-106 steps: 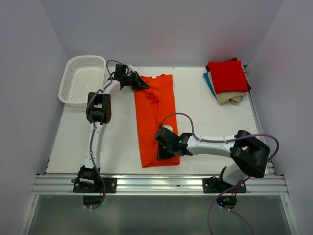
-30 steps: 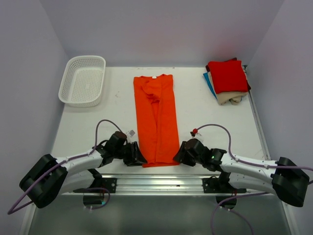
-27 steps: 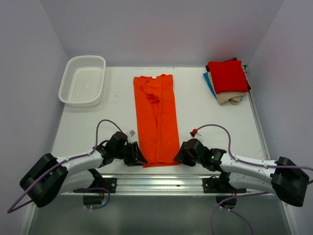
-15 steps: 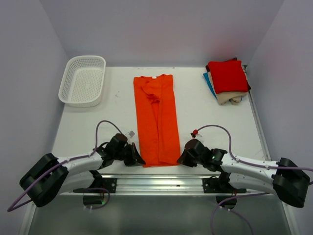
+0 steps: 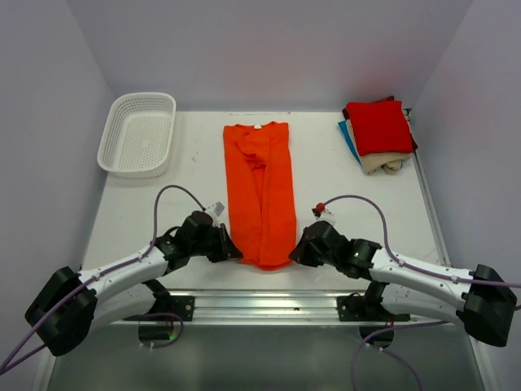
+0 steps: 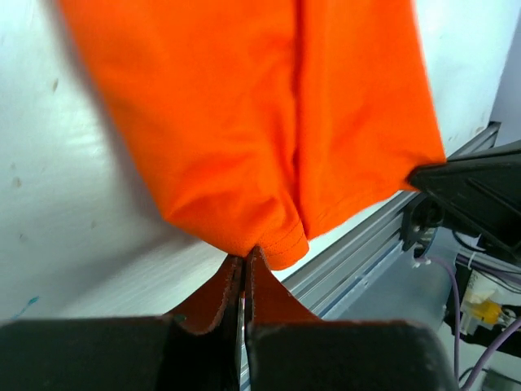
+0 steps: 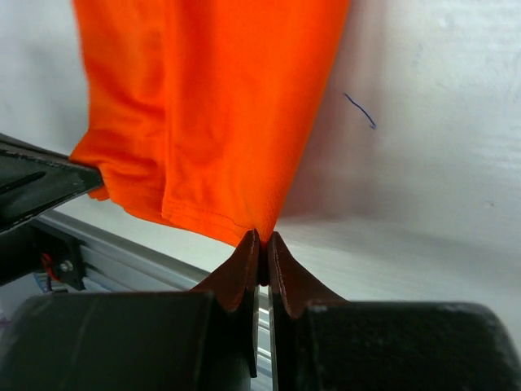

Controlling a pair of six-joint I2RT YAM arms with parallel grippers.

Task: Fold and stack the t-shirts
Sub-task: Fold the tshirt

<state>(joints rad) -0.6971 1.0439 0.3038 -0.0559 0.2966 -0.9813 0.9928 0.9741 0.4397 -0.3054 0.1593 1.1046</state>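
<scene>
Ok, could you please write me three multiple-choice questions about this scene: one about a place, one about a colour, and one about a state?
1. Where does the white basket stand on the table?
A. far left corner
B. far right corner
C. between the arm bases

2. What colour is the top shirt of the folded stack?
A. blue
B. red
C. beige

3. In what state are the left gripper and the right gripper?
A. both open above the cloth
B. each shut on a near corner of the orange t-shirt
C. only one shut

Answers:
1 A, the top view shows it at the far left.
2 B, red lies on top, with blue and beige edges under it.
3 B, both wrist views show the fingers pinching the hem.
</scene>
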